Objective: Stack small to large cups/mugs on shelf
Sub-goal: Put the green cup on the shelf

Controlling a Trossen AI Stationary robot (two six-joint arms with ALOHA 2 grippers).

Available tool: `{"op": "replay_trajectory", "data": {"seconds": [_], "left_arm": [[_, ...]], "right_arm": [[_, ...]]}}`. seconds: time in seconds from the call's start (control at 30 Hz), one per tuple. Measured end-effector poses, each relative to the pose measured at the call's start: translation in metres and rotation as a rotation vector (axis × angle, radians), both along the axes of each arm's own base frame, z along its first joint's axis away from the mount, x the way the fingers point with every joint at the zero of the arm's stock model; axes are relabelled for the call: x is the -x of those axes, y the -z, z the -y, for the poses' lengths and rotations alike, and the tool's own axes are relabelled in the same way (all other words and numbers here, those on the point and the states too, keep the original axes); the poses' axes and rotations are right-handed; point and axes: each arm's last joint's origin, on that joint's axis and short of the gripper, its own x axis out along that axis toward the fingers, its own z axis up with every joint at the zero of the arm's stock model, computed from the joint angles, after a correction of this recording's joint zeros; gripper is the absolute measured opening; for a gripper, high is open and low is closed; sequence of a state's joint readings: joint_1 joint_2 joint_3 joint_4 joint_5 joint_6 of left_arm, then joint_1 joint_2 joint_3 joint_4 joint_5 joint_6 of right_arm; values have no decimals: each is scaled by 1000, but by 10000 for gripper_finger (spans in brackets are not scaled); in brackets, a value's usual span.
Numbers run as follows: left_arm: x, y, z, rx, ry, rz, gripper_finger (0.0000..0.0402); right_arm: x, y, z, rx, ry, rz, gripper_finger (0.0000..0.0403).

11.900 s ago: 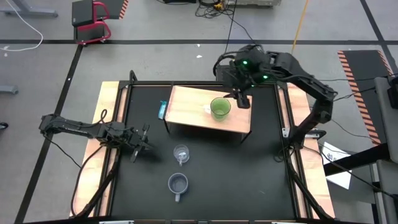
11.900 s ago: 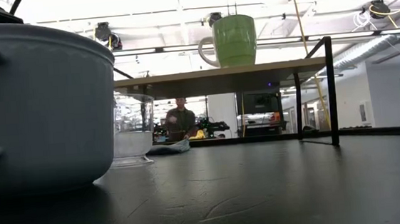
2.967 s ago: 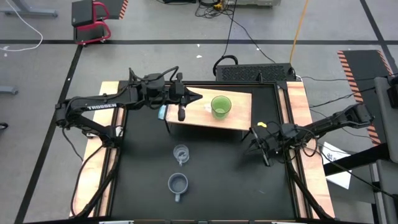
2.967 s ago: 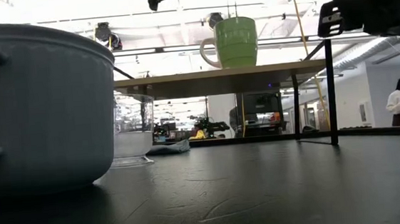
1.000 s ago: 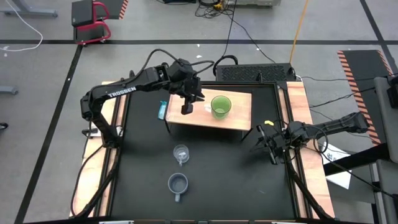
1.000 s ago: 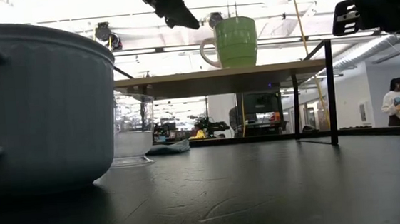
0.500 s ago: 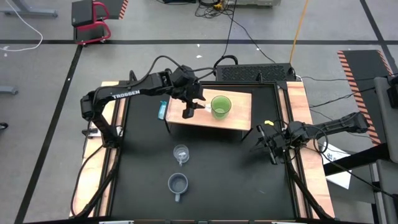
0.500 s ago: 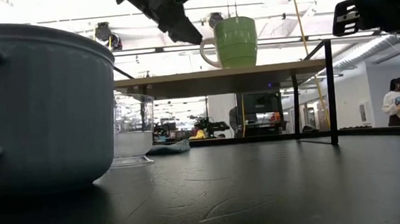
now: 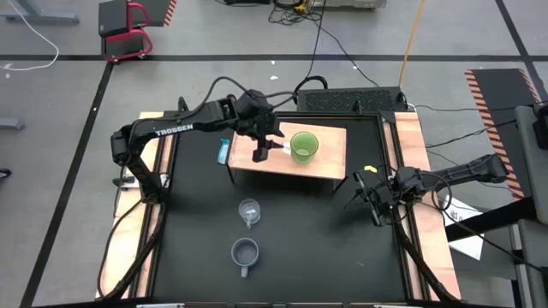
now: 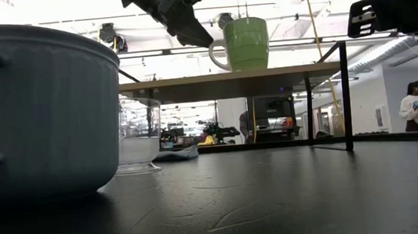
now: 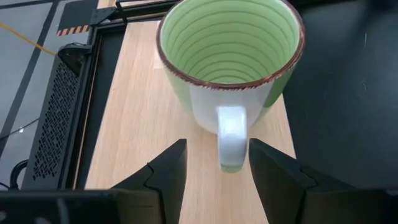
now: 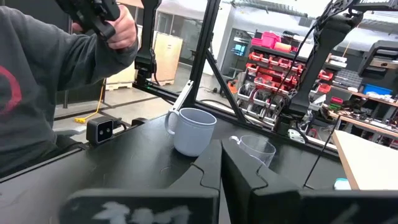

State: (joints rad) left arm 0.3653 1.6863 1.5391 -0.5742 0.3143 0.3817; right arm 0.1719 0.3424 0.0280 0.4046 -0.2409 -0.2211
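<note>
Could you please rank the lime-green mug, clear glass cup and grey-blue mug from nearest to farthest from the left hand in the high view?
1. Lime-green mug, on the wooden shelf, beside the left hand.
2. Clear glass cup, on the black tabletop below the shelf.
3. Grey-blue mug, nearest the table's front edge.

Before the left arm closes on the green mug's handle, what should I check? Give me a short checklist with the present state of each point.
1. left gripper is open: ok.
2. Handle of the lime-green mug lies between the open fingers: ok in the left wrist view.
3. Mug stands upright on the shelf: ok.
4. right gripper is shut and waits away from the shelf, at the table's right side: ok.
5. grey-blue mug and clear glass cup are still on the black tabletop, out of the way: ok.
6. Fingers low enough to catch the handle: cannot tell.
</note>
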Motion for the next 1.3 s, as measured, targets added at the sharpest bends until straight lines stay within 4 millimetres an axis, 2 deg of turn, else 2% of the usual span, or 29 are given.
{"op": "replay_trajectory", "data": {"seconds": [0.23,0.63,0.97,1.3], "left_arm": [[-7,12,-2,19,0,-29,175],[-9,9,-1,44,31,11,175],[-21,28,-4,57,40,-23,175],[-22,29,-4,60,42,-20,172]], "right_arm": [[0,0,0,0,0,0,0],[0,0,0,-14,-1,-6,0],[0,0,0,-17,-2,-11,0],[0,1,0,-15,-1,-20,0]]}}
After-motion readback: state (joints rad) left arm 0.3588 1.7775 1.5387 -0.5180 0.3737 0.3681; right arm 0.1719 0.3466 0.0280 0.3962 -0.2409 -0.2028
